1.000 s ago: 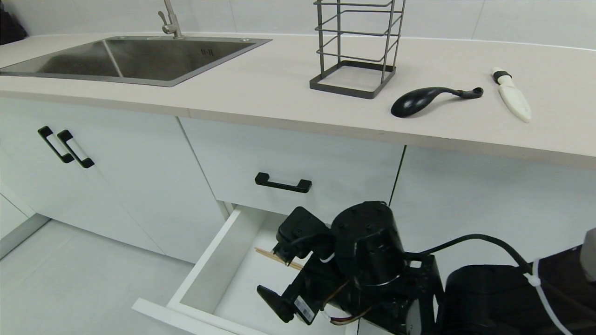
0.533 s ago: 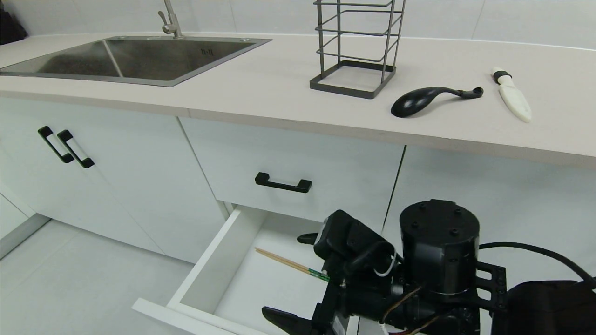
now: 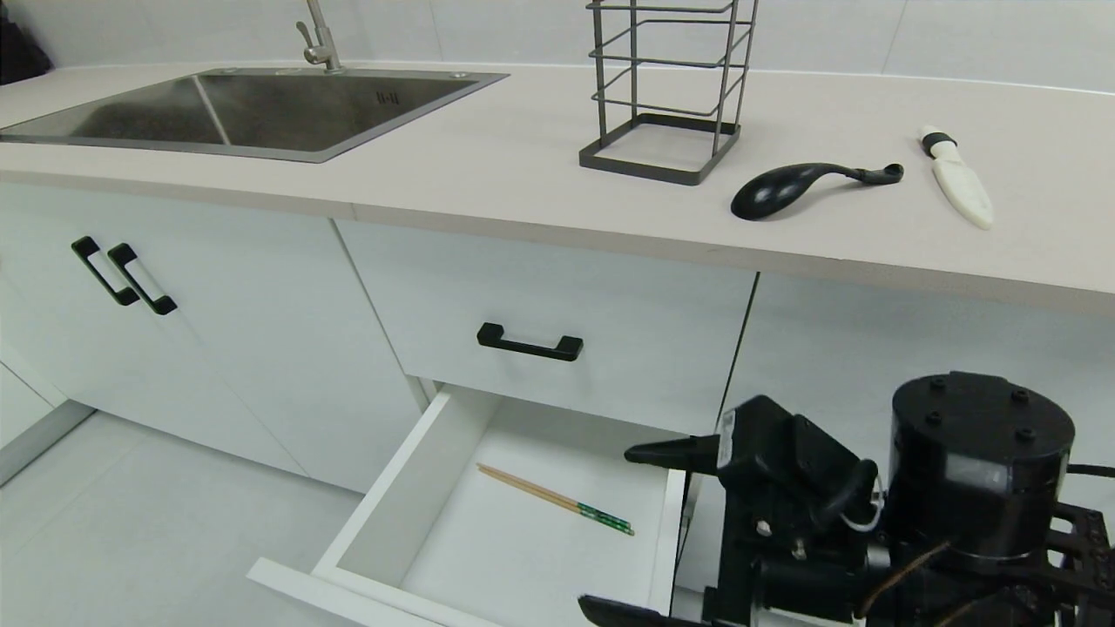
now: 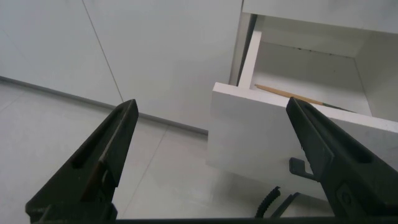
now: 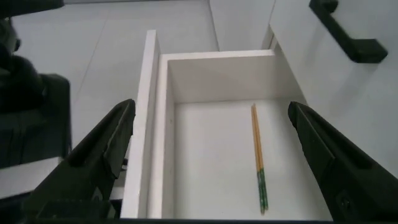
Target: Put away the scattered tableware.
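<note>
A pair of wooden chopsticks with green ends lies flat on the floor of the open white drawer. My right gripper hangs open and empty just off the drawer's right side, level with its front half. From the right wrist, the chopsticks lie between the spread fingers of the gripper, well below it. My left gripper is open and empty, low down, facing the drawer's front panel. On the counter rest a black spoon and a white sheathed knife.
A dark wire rack stands on the counter behind the spoon. A steel sink with a tap is at the far left. A shut drawer with a black handle sits above the open one. Cabinet doors and bare floor lie to the left.
My right arm has swung to the right, away from above the drawer, with its gripper open. The chopsticks stay in place and now show in full.
</note>
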You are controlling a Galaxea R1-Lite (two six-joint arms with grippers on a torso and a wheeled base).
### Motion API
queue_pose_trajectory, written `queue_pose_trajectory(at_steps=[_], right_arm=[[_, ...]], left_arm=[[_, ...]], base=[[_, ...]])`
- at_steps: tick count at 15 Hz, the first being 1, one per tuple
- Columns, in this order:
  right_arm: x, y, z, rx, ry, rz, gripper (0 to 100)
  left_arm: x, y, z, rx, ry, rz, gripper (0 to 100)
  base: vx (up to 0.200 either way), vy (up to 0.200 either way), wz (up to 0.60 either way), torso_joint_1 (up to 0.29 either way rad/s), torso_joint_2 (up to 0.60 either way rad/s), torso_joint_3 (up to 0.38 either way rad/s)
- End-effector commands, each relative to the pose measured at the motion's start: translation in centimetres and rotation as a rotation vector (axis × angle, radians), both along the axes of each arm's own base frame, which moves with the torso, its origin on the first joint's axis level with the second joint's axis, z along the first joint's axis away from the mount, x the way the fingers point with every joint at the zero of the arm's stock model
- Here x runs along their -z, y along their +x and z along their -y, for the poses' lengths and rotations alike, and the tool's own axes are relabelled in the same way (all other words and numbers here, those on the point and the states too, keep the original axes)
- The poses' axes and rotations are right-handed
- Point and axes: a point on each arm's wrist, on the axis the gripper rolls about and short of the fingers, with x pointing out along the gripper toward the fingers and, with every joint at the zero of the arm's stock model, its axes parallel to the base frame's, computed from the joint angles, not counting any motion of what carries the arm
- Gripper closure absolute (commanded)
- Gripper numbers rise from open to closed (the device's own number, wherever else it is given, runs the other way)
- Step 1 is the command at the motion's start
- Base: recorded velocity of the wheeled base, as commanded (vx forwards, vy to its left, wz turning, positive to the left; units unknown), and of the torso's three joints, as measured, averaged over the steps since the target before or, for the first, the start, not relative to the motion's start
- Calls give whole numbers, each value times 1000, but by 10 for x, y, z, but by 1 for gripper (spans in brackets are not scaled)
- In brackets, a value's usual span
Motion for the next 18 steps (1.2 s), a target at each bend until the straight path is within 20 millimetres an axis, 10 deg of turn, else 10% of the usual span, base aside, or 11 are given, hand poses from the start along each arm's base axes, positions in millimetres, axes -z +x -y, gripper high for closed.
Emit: queue_pose_trajectory(at_steps=[1, 18], right_arm=[[16, -13, 18, 1, -52, -45, 0], [28, -16, -10, 140, -37, -122, 0]], left_arm=[[0, 0, 0, 0, 0, -1, 0], [0, 0, 0, 0, 0, -1, 0]], base=[[0, 0, 0, 0, 0, 0], [0, 0, 0, 0, 0, 0]])
